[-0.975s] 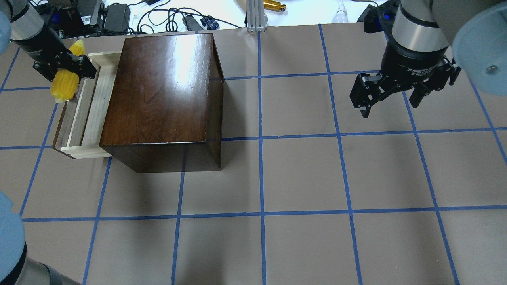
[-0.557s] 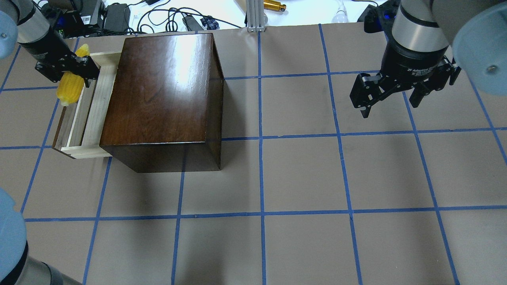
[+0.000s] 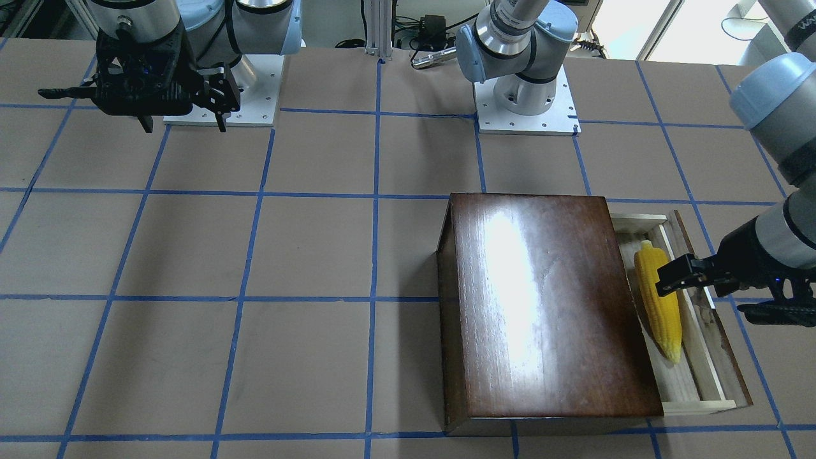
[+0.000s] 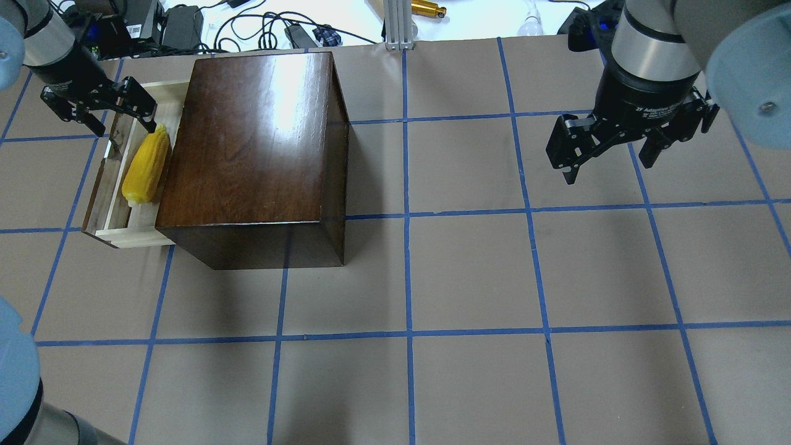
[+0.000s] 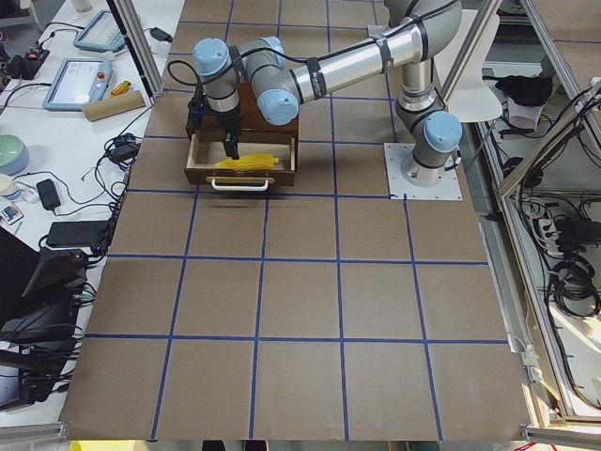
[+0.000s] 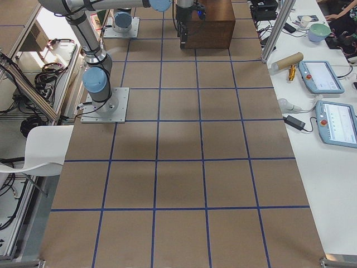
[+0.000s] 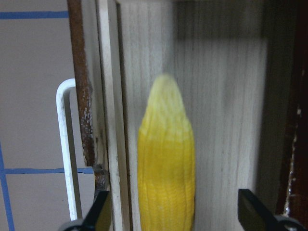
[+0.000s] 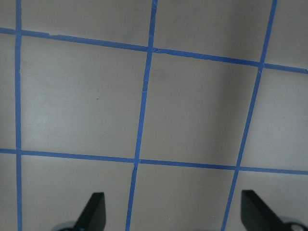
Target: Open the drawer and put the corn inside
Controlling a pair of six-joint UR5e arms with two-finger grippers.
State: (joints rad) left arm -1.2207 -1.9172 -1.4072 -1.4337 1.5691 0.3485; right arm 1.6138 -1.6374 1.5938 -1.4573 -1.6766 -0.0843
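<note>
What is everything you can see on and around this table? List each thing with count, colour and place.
box: one, dark brown, on the table, robot's left side.
drawer: one, pale wood, pulled out of the box.
corn: one, yellow, lying in the drawer.
pull: one, pale metal, on the drawer front.
table: one, brown with blue tape lines.
tablets: two, pale blue frames, on the white side bench.
left gripper: one, black, open, over the drawer.
right gripper: one, black, open, over the table, robot's right side.
</note>
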